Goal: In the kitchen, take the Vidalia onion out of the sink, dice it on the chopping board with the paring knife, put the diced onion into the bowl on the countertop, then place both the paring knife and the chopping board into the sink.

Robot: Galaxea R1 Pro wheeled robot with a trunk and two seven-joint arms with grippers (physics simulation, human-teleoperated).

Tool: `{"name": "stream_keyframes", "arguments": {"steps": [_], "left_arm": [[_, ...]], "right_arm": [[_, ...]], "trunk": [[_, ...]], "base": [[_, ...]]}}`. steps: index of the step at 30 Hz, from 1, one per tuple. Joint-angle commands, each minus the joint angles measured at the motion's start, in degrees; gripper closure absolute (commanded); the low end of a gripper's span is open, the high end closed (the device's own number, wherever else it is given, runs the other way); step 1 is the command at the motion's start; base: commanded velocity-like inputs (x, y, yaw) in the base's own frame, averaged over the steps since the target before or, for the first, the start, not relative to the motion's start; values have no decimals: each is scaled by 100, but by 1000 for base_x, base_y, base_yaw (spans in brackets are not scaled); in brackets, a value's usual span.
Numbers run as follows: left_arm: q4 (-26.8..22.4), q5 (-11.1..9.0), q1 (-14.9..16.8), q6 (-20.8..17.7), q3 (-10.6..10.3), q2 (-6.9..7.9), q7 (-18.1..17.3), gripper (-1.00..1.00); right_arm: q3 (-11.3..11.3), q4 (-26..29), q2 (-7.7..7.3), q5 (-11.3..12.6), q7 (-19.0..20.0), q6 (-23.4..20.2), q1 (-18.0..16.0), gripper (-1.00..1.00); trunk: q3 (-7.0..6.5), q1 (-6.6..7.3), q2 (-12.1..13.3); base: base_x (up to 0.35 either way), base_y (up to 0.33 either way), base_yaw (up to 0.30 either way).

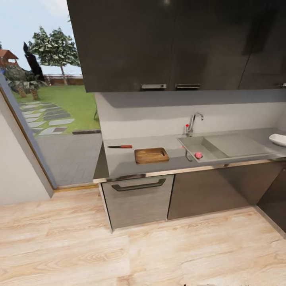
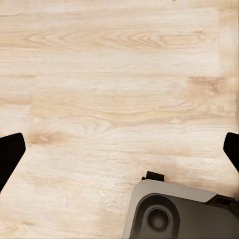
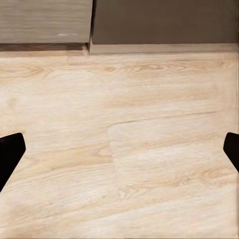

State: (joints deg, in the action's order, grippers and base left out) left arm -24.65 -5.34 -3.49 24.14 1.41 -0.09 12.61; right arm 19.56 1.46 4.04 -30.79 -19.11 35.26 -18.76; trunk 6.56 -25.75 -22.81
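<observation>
In the head view a pinkish round Vidalia onion lies in the steel sink basin. A wooden chopping board rests on the grey countertop left of the sink. The paring knife with a red handle lies behind the board, to its left. A white bowl stands at the far right of the counter. My left gripper hangs open over the wooden floor, its dark fingertips far apart. My right gripper is open too, fingertips wide, facing the floor near the cabinet bases.
Dark wall cabinets hang above the counter. A faucet stands behind the sink. A drawer front with a handle sits under the board. A large window is at the left. The robot's base appears in the left wrist view.
</observation>
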Motion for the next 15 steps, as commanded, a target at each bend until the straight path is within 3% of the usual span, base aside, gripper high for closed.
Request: {"name": "stream_keyframes", "arguments": {"steps": [1,15], "left_arm": [[-12,-55,-2,12,0,0,-13,-100],[-22,-55,-2,12,0,1,-13,-100]], "right_arm": [[30,-6,3,-62,-41,7,-5,-100],[21,-6,9,-59,-41,7,-5,-100]], "trunk": [[4,-4,-11],[-89,-4,-11]], "base": [[0,0,-231],[0,0,-231]]}}
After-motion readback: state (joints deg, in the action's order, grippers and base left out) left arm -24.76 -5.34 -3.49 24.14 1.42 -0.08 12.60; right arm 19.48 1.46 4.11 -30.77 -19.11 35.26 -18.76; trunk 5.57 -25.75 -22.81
